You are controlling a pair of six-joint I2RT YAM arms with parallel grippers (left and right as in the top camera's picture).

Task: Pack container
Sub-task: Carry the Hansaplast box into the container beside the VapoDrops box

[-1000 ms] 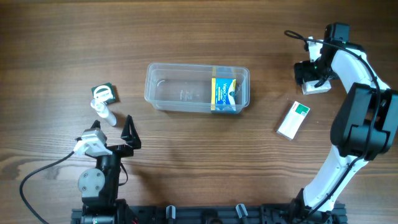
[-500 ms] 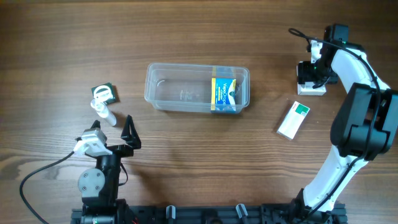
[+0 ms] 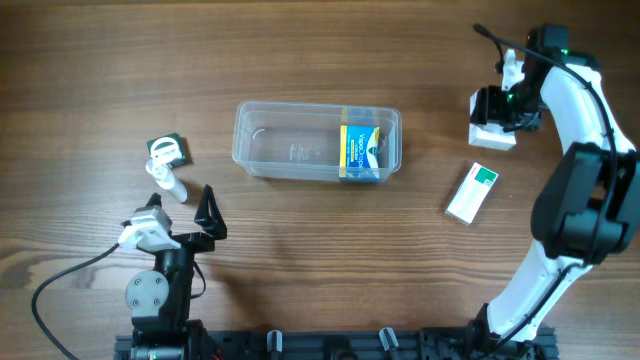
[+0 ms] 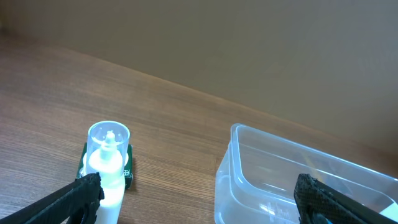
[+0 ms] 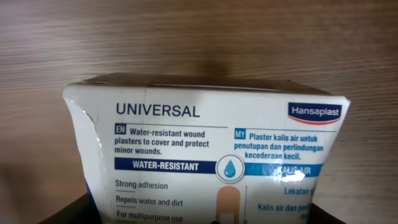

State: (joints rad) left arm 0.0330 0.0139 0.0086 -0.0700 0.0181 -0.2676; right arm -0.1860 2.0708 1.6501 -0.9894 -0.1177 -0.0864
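Note:
The clear plastic container [image 3: 300, 140] lies mid-table with a yellow and blue box [image 3: 362, 152] in its right end; its left corner shows in the left wrist view [image 4: 298, 180]. My right gripper [image 3: 497, 110] at the far right is shut on a white Hansaplast plaster box [image 3: 492, 136], which fills the right wrist view [image 5: 205, 155] and is held above the wood. My left gripper [image 3: 185, 210] rests open and empty at the near left, its fingertips either side of the gap [image 4: 199, 193] between a white bottle and the container.
A white bottle [image 3: 163, 178] with a clear cap [image 4: 107, 162] and a small green box [image 3: 168, 150] lie left of the container. A white and green box [image 3: 472, 192] lies at the right, below my right gripper.
My right gripper has lifted the plaster box off the table and carried it slightly left and up. The left arm has not moved.

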